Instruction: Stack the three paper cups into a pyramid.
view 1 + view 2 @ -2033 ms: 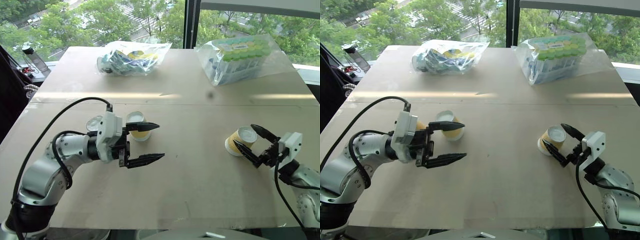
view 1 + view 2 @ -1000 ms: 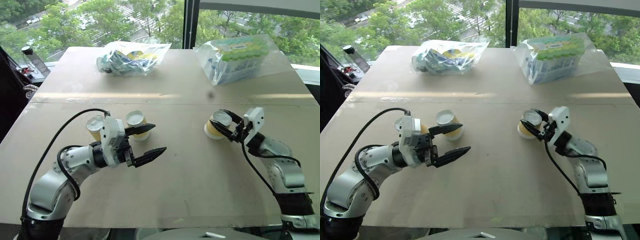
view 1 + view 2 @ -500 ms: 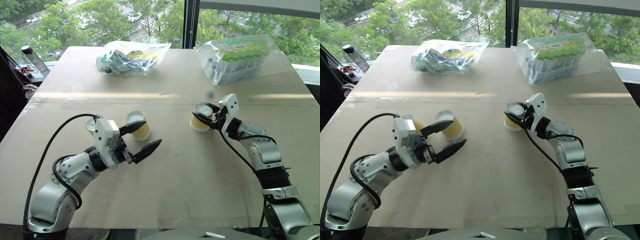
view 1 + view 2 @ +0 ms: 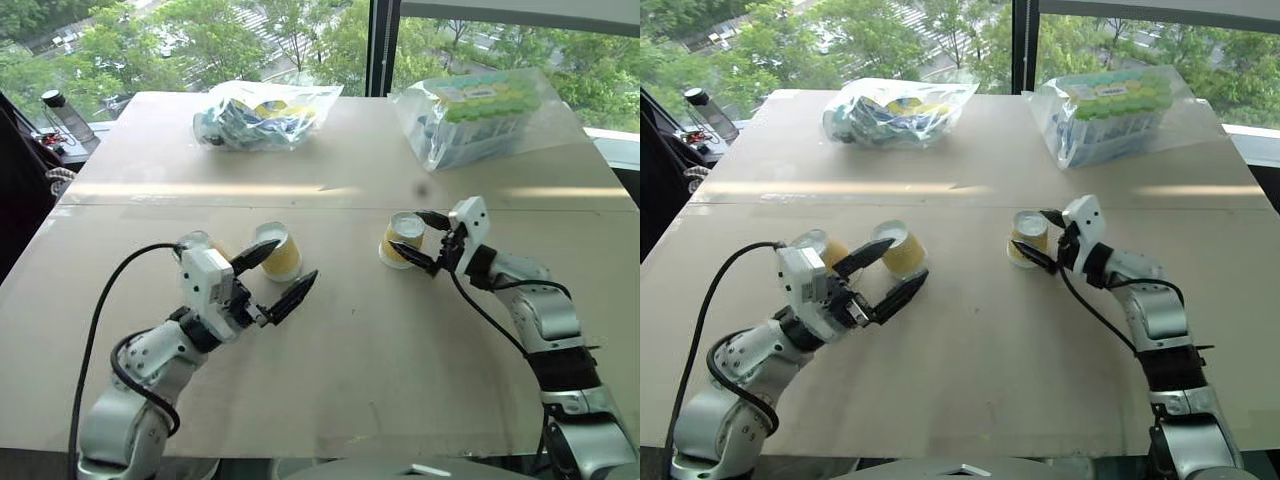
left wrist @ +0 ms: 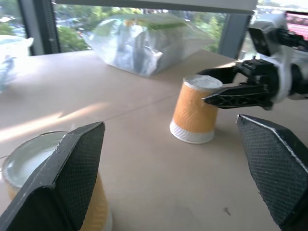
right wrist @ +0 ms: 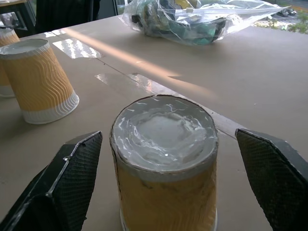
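Observation:
Three paper cups with orange sides stand upside down on the table (image 4: 380, 380). One cup (image 4: 403, 243) is at the middle, between the spread fingers (image 6: 72, 178) of my right gripper (image 4: 408, 232), which is open and does not touch it. A second cup (image 4: 282, 254) stands just past the far finger of my left gripper (image 4: 290, 262), which is open and holds nothing. The third cup (image 4: 822, 246) is partly hidden behind my left wrist. In the left wrist view the near cup (image 5: 29, 161) sits behind one finger, and the middle cup (image 5: 195, 111) is farther off.
Two clear plastic bags of packaged goods lie at the back of the table, one left of centre (image 4: 265, 112) and one at the right (image 4: 480, 108). A seam crosses the tabletop behind the cups. Windows rise beyond the far edge.
My right gripper carried its cup leftward to the middle of the table, set it down base up, and opened off it. My left gripper turned slightly, staying open.

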You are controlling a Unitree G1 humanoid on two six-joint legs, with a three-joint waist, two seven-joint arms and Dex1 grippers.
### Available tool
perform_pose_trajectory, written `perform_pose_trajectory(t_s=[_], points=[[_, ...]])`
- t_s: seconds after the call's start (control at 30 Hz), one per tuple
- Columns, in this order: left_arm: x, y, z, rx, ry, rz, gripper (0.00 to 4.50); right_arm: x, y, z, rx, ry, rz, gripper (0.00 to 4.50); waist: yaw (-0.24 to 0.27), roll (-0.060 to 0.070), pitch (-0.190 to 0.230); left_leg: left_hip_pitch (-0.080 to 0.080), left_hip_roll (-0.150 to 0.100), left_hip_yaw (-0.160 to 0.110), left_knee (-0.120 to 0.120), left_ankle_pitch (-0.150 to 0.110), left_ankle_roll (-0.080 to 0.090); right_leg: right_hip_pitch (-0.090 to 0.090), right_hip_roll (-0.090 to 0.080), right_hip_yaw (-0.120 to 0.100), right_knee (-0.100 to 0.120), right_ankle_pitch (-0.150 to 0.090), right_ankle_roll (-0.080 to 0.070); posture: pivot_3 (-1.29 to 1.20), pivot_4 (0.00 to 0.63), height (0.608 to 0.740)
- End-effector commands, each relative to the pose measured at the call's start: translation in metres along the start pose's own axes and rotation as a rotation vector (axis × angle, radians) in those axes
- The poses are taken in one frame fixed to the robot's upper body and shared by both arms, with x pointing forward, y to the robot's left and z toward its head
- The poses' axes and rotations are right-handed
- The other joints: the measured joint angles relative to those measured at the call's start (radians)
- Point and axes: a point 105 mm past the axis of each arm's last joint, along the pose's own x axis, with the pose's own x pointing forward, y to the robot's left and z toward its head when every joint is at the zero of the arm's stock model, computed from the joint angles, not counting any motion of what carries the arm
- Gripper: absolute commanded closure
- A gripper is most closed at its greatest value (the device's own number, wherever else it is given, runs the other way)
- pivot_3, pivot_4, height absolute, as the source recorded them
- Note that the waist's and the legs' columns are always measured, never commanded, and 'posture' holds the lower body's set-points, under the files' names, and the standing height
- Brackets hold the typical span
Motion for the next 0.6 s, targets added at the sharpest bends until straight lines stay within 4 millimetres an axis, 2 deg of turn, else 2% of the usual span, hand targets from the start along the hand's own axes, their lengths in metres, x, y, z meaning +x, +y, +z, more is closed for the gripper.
perform_pose_trajectory(t_s=[0.03, 0.1, 0.17, 0.3, 0.43, 0.6], points=[[-0.002, 0.011, 0.018, 0.153, -0.089, 0.187, 0.0, -0.027, 0.007, 0.03, -0.052, -0.108, 0.032, 0.06, 0.004, 0.0, 0.0, 0.0, 0.0, 0.0, 0.0, 0.0, 0.0, 0.0, 0.0, 0.0, 0.0, 0.0, 0.0, 0.0, 0.15, 0.74], [-0.002, 0.015, 0.018, 0.172, -0.1, 0.259, 0.0, -0.042, 0.01, 0.035, -0.065, -0.133, 0.028, 0.06, 0.006, 0.0, 0.0, 0.0, 0.0, -0.001, 0.0, 0.0, 0.0, 0.0, 0.0, 0.0, 0.0, 0.0, 0.0, 0.0, 0.15, 0.74], [0.0, 0.016, 0.017, 0.184, -0.097, 0.301, 0.0, -0.062, 0.022, 0.041, -0.08, -0.179, 0.089, 0.06, 0.011, -0.001, 0.0, 0.001, 0.0, -0.001, 0.0, 0.0, 0.0, 0.001, 0.0, -0.001, 0.0, 0.0, 0.0, 0.0, 0.15, 0.74], [0.007, 0.023, -0.001, 0.14, -0.043, 0.362, 0.0, -0.098, 0.04, 0.034, -0.101, -0.15, 0.158, 0.06, 0.019, -0.001, -0.001, 0.001, 0.0, -0.001, 0.001, 0.0, 0.0, 0.003, 0.0, -0.001, 0.0, 0.0, 0.0, 0.0, 0.15, 0.74], [0.017, 0.027, -0.012, 0.151, -0.017, 0.391, 0.0, -0.116, 0.049, 0.037, -0.104, -0.199, 0.169, 0.06, 0.011, -0.002, -0.001, 0.003, 0.0, -0.001, 0.001, 0.0, 0.0, 0.004, 0.001, 0.0, 0.0, 0.0, 0.0, 0.0, 0.15, 0.74], [0.025, 0.033, -0.025, 0.165, -0.001, 0.439, 0.0, -0.128, 0.061, 0.045, -0.072, -0.276, 0.217, 0.06, 0.013, -0.002, -0.001, 0.004, 0.0, -0.001, 0.001, 0.0, 0.0, 0.005, 0.002, 0.0, 0.001, 0.0, 0.0, 0.0, 0.15, 0.74]])
